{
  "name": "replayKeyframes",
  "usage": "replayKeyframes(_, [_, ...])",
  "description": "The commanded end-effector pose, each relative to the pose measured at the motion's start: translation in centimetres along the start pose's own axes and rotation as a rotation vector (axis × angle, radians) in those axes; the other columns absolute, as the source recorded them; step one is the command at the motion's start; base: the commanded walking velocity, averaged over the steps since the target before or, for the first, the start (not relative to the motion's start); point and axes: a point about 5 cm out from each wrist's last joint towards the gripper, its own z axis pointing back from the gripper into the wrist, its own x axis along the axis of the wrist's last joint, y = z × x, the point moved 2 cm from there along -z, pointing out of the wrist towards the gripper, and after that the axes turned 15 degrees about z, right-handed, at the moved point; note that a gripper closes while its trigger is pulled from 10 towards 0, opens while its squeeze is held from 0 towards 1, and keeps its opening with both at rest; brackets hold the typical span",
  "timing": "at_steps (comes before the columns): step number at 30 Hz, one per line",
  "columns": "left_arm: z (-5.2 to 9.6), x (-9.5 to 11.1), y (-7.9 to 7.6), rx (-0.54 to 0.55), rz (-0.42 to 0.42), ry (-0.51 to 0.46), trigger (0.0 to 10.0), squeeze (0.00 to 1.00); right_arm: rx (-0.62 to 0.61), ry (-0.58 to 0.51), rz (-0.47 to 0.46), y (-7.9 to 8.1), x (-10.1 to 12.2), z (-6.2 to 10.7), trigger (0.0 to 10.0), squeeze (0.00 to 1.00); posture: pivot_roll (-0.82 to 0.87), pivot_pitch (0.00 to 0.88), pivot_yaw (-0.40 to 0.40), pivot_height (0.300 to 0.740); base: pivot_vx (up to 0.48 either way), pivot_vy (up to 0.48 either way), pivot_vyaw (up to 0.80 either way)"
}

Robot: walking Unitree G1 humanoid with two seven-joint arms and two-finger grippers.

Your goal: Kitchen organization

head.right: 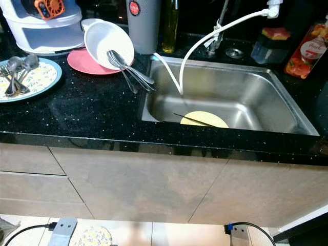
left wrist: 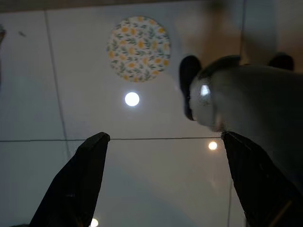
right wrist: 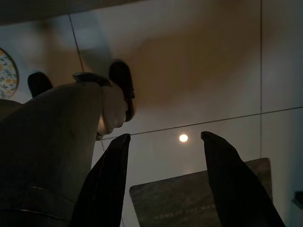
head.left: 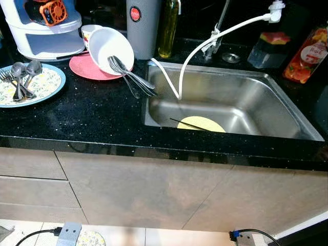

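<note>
While our left gripper [left wrist: 161,184] and right gripper [right wrist: 165,182] hang open, we judge the tilted white bowl [head.left: 110,48] glossy, breakable, best pinched at its rim.

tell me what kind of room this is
Most likely a home kitchen: a stainless steel sink is set into a black speckled countertop, with a tap hose over it, a tipped white bowl holding cutlery, and a patterned plate of spoons beside it.
</note>
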Motion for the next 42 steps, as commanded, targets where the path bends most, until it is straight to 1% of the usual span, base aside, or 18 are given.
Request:
replayKeyframes(1, [0.0,-1.1,-0.4,-0.001,-0.015,0.036,10.0,0.00,-0.031,0.032,0.039,-0.3,-0.5,0.0,10.0,0.00,0.06,0.041,-0.073,0.740,0.000,0.000,0.00])
replayKeyframes(2, [0.0,-1.2,-0.6,-0.004,-0.021,0.038,10.0,0.00,-0.038,0.039,0.053,-0.3,-0.6,0.0,10.0,0.00,0.06,0.041,-0.073,0.740,0.000,0.000,0.00])
replayKeyframes(5, [-0.1,-1.5,-1.1,-0.016,-0.037,0.051,10.0,0.00,-0.063,0.079,0.168,-0.2,-1.2,0.1,10.0,0.00,0.02,0.047,-0.065,0.740,0.000,0.000,0.00])
replayKeyframes(6, [-0.1,-1.5,-1.1,-0.016,-0.037,0.051,10.0,0.00,-0.063,0.079,0.168,-0.2,-1.2,0.1,10.0,0.00,0.02,0.047,-0.065,0.740,0.000,0.000,0.00])
replayKeyframes(8, [-0.1,-1.7,-1.5,-0.026,-0.051,0.059,10.0,0.00,-0.076,0.097,0.216,-0.1,-1.5,0.1,10.0,0.00,0.01,0.049,-0.062,0.740,0.000,0.000,0.00])
replayKeyframes(12, [-0.1,-1.5,-1.7,-0.036,-0.066,0.058,10.0,0.00,-0.069,0.111,0.257,0.5,-1.9,0.0,10.0,0.00,-0.01,0.058,-0.052,0.740,0.000,0.000,0.00])
replayKeyframes(15, [-0.2,-1.2,-1.6,-0.035,-0.071,0.052,10.0,0.00,-0.063,0.115,0.269,0.8,-2.0,0.0,10.0,0.00,0.00,0.061,-0.046,0.740,0.000,0.000,0.00])
replayKeyframes(18, [-0.2,-0.7,-1.2,-0.025,-0.071,0.042,10.0,0.00,-0.064,0.125,0.272,0.9,-2.3,0.0,10.0,0.00,0.00,0.063,-0.046,0.740,0.000,0.000,0.00])
replayKeyframes(22, [-0.2,-0.6,-1.1,-0.023,-0.071,0.041,10.0,0.00,-0.064,0.127,0.271,1.0,-2.3,0.0,10.0,0.00,0.00,0.064,-0.046,0.740,0.000,0.000,0.00])
replayKeyframes(25, [-0.1,-0.4,-0.6,-0.014,-0.051,0.038,10.0,0.00,-0.074,0.138,0.276,0.4,-2.7,0.1,10.0,0.00,-0.01,0.073,-0.041,0.740,0.000,0.000,0.00])
replayKeyframes(27, [-0.1,-0.4,-0.6,-0.014,-0.051,0.038,10.0,0.00,-0.074,0.138,0.276,0.4,-2.7,0.1,10.0,0.00,-0.01,0.073,-0.041,0.740,0.000,0.000,0.00])
replayKeyframes(29, [-0.1,-0.3,-0.4,-0.011,-0.047,0.037,10.0,0.00,-0.086,0.143,0.293,-0.4,-2.8,0.3,10.0,0.00,-0.02,0.073,-0.036,0.740,0.000,0.000,0.00])
replayKeyframes(34, [-0.1,-0.3,-0.4,-0.010,-0.048,0.041,10.0,0.00,-0.105,0.152,0.298,-1.1,-3.0,0.4,10.0,0.00,-0.03,0.069,-0.030,0.740,0.000,0.000,0.00])
replayKeyframes(37, [-0.1,-0.4,-0.3,-0.011,-0.053,0.046,10.0,0.00,-0.121,0.162,0.288,-1.6,-3.2,0.5,10.0,0.00,-0.04,0.066,-0.024,0.740,0.000,0.000,0.00])
replayKeyframes(39, [-0.1,-0.4,-0.4,-0.016,-0.067,0.050,10.0,0.00,-0.134,0.177,0.267,-1.8,-4.1,0.8,10.0,0.00,-0.05,0.056,-0.018,0.740,0.000,0.000,0.00])
replayKeyframes(41, [-0.1,-0.4,-0.4,-0.016,-0.067,0.050,10.0,0.00,-0.134,0.177,0.267,-1.8,-4.1,0.8,10.0,0.00,-0.05,0.056,-0.018,0.740,0.000,0.000,0.00])
replayKeyframes(42, [-0.1,-0.2,-0.5,-0.018,-0.069,0.045,10.0,0.00,-0.140,0.185,0.256,-2.0,-4.6,0.9,10.0,0.00,-0.04,0.061,-0.019,0.740,0.000,0.000,0.00])
